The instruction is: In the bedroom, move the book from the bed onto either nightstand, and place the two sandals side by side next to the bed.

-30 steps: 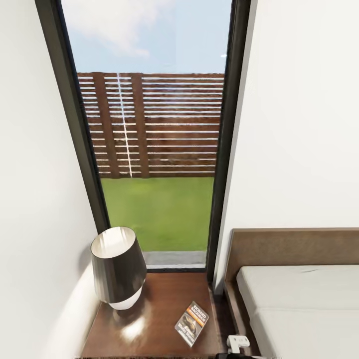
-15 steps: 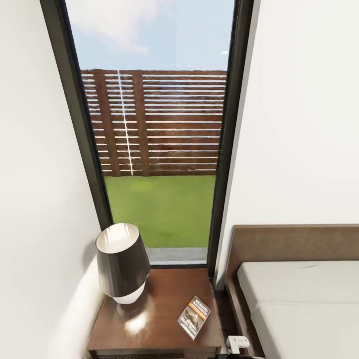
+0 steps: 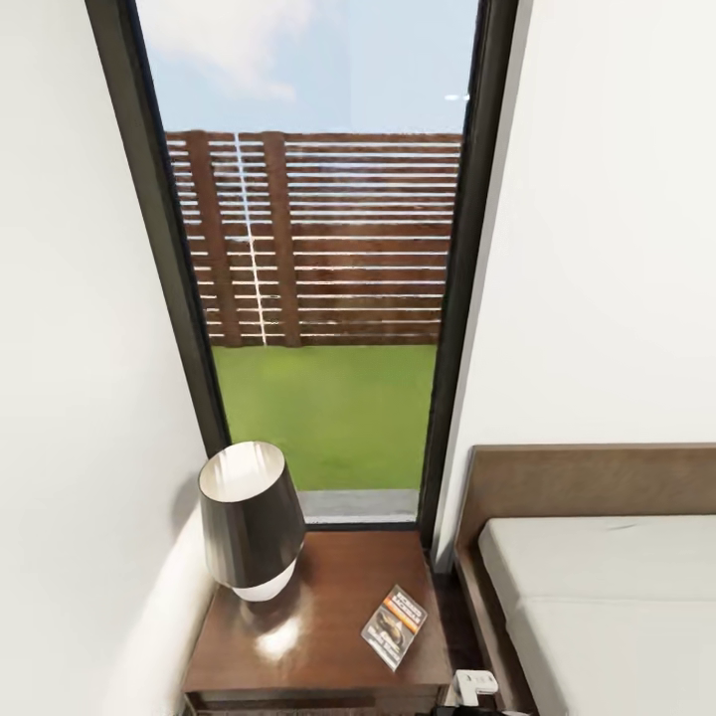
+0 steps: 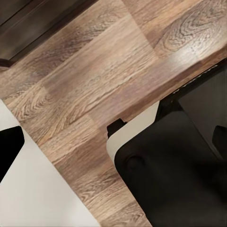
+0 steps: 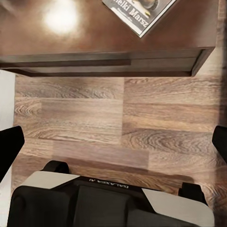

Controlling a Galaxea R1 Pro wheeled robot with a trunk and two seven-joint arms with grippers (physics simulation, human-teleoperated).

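Note:
The book (image 3: 394, 626), dark with an orange band, lies flat on the nightstand (image 3: 318, 646) near its right front corner. Its corner also pokes in over the dark nightstand top (image 5: 94, 38) as the book (image 5: 142, 12) in the right wrist view. The bed (image 3: 607, 617) with its brown headboard stands right of the nightstand. My right gripper (image 5: 113, 146) is open over the wooden floor in front of the nightstand, holding nothing. My left gripper (image 4: 113, 142) is open above the floor beside my dark base. The sandals are out of view.
A lamp (image 3: 251, 522) with a black shade takes the nightstand's left half. Behind it is a tall window (image 3: 318, 298) onto grass and a fence. White walls close in on both sides. A white part of my right arm (image 3: 474, 684) shows at the bottom edge.
The whole head view has shifted: the nightstand's front edge now shows, so the camera has moved. The book lies where it did on the nightstand.

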